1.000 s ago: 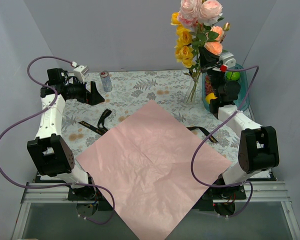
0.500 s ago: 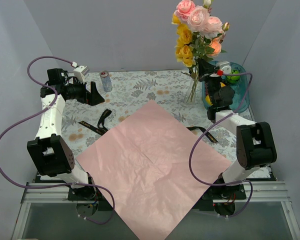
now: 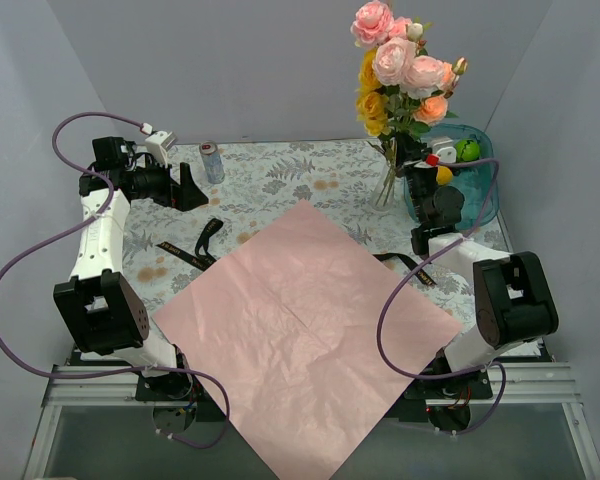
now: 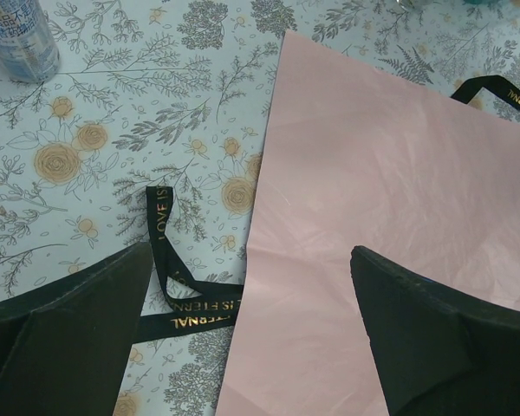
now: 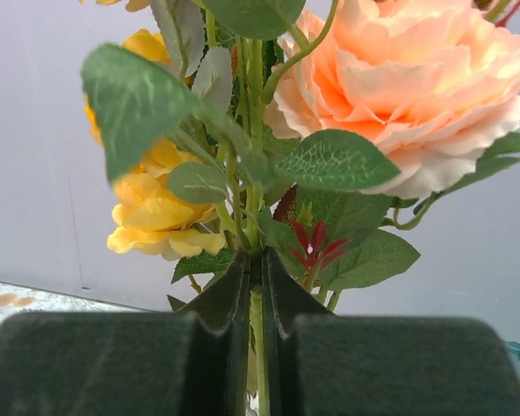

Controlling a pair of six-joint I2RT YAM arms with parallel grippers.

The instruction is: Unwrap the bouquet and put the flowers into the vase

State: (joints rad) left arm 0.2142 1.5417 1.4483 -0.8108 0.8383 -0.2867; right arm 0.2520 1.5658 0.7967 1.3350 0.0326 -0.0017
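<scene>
Up at the upper right, my right pincer [image 5: 253, 264] is pressed together on the green stems of the flowers [image 3: 400, 70], held upright with their lower ends apparently inside the vase [image 3: 384, 186] (clear glass, hard to read). The paper sheet [image 3: 300, 330] lies flat mid-frame; my left pincer [image 4: 251, 251] hangs spread, empty. I judge this the seating step: next, lower fully, then release gently.

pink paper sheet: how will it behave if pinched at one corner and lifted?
Probably floppy: the paper sheet lies thin and flat with only faint fold creases, so it would likely drape from a pinch. Likely light and prone to sliding on the tablecloth; its near corner already overhangs that cloth's front edge.
</scene>
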